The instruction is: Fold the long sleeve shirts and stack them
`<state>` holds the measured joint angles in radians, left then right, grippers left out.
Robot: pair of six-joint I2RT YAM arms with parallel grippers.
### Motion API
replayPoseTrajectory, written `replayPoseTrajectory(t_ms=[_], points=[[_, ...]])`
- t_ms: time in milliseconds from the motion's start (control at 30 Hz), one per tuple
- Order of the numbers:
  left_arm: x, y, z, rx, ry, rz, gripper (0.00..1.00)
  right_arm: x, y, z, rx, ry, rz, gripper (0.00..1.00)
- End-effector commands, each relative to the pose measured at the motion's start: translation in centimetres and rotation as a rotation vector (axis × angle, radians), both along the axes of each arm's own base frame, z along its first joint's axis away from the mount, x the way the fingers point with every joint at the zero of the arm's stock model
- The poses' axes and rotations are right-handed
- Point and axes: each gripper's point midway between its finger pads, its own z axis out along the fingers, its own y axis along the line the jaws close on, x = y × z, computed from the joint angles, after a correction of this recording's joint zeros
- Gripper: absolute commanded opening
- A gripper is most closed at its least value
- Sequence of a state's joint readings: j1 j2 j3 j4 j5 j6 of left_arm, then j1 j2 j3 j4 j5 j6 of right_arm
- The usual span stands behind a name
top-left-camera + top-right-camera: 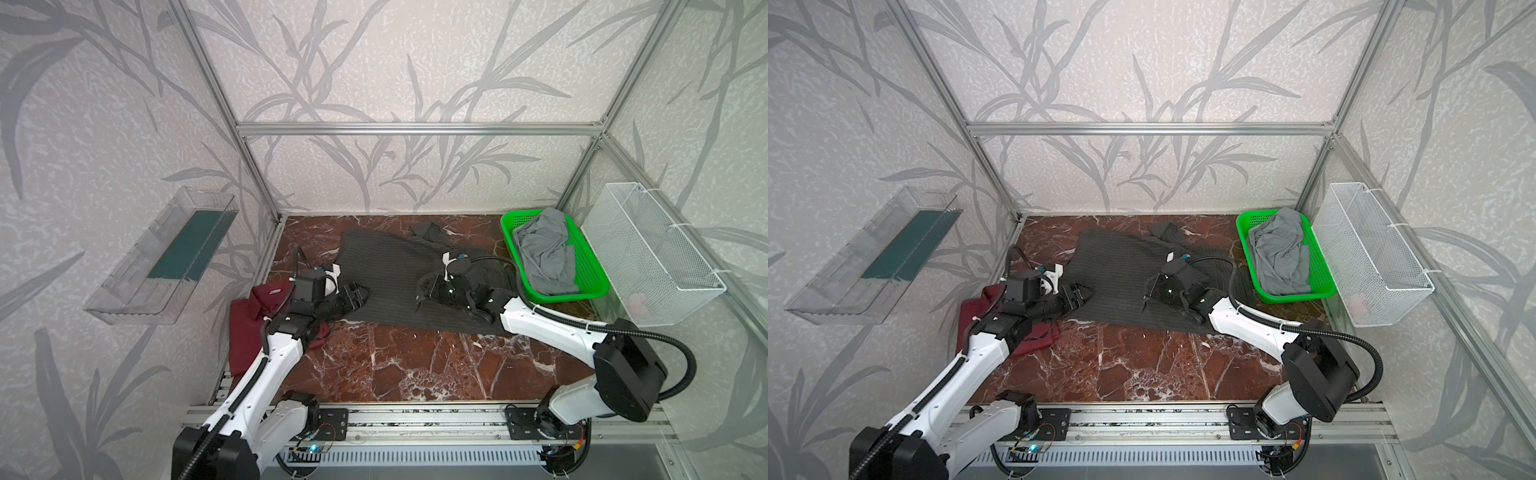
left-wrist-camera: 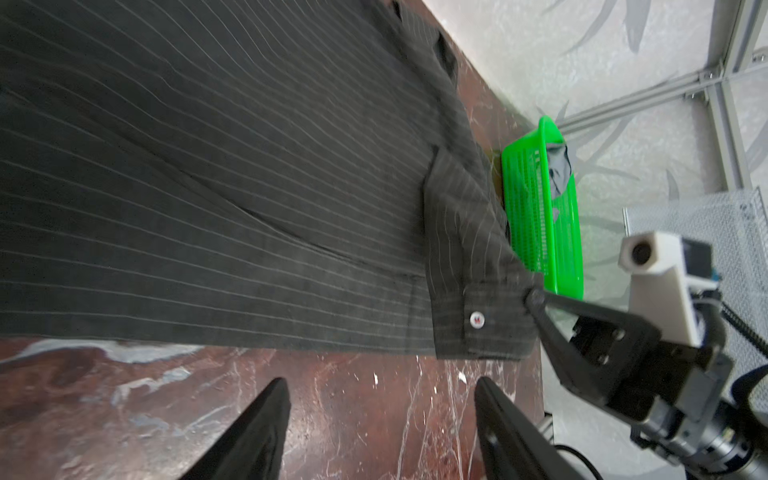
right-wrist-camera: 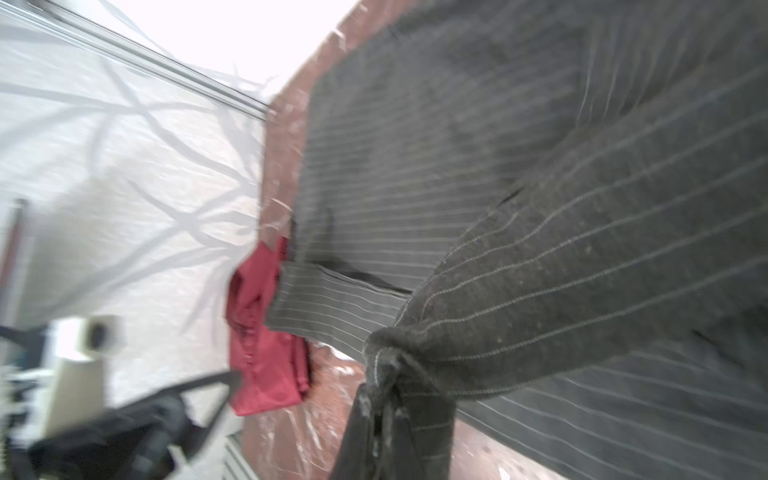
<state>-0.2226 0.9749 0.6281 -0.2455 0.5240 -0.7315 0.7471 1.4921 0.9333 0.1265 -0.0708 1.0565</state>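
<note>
The charcoal-grey pinstriped shirt (image 1: pixel 386 266) (image 1: pixel 1117 266) lies spread on the marble table, toward the back. My right gripper (image 1: pixel 419 298) (image 1: pixel 1147 297) is shut on a bunched bit of its sleeve cuff (image 3: pixel 415 353); in the right wrist view that gripper (image 3: pixel 380 409) holds the fabric lifted. The cuff's white button (image 2: pixel 476 319) shows in the left wrist view. My left gripper (image 1: pixel 357 293) (image 1: pixel 1082 294) (image 2: pixel 380 386) is open over bare marble just short of the shirt's near edge, nothing between its fingers. The maroon shirt (image 1: pixel 249 324) (image 1: pixel 976 316) (image 3: pixel 266 332) lies folded at the left, partly under my left arm.
A green basket (image 1: pixel 569 297) (image 1: pixel 1296 296) (image 2: pixel 552 232) holding a crumpled grey cloth (image 1: pixel 544 245) stands at the back right. A white wire basket (image 1: pixel 656 257) hangs on the right wall and a clear bin (image 1: pixel 162 257) on the left wall.
</note>
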Motion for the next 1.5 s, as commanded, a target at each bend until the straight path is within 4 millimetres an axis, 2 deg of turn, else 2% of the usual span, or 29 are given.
replayPoseTrajectory(t_ms=[0, 133, 233, 467, 567, 700, 800, 900, 1067, 1233, 1467], points=[[0.0, -2.7, 2.8, 0.008, -0.152, -0.094, 0.74, 0.6, 1.1, 0.9, 0.113, -0.001, -0.014, 0.00], [-1.6, -5.9, 3.8, 0.208, -0.258, -0.272, 0.76, 0.5, 1.2, 0.7, 0.110, 0.007, -0.010, 0.00], [-2.4, -7.6, 3.6, 0.306, -0.309, -0.389, 0.76, 0.5, 0.9, 1.0, 0.102, -0.005, -0.008, 0.00], [-3.3, -9.5, 2.6, 0.527, -0.514, -0.530, 0.75, -0.1, 1.3, 1.4, 0.118, 0.003, 0.025, 0.00], [-2.8, -9.6, 1.4, 0.602, -0.518, -0.557, 0.71, -0.2, 1.4, 1.9, 0.132, 0.002, 0.034, 0.00], [-1.6, -10.4, 1.6, 0.613, -0.563, -0.540, 0.66, -0.3, 1.5, 2.8, 0.146, -0.013, 0.047, 0.00], [-0.5, -10.8, 0.9, 0.658, -0.531, -0.540, 0.65, -0.4, 1.3, 3.3, 0.143, -0.030, 0.050, 0.00], [0.4, -11.7, 0.0, 0.675, -0.485, -0.557, 0.65, -0.6, 1.1, 3.4, 0.149, -0.034, 0.049, 0.00], [0.9, -13.7, 0.0, 0.644, -0.498, -0.564, 0.65, -0.9, 1.2, 3.5, 0.157, -0.038, 0.067, 0.00], [1.5, -13.5, -0.2, 0.699, -0.510, -0.553, 0.51, -1.3, 1.1, 3.3, 0.159, -0.035, 0.074, 0.00], [1.6, -13.2, 0.1, 0.724, -0.530, -0.562, 0.16, -1.4, 1.1, 3.3, 0.171, -0.032, 0.080, 0.00]])
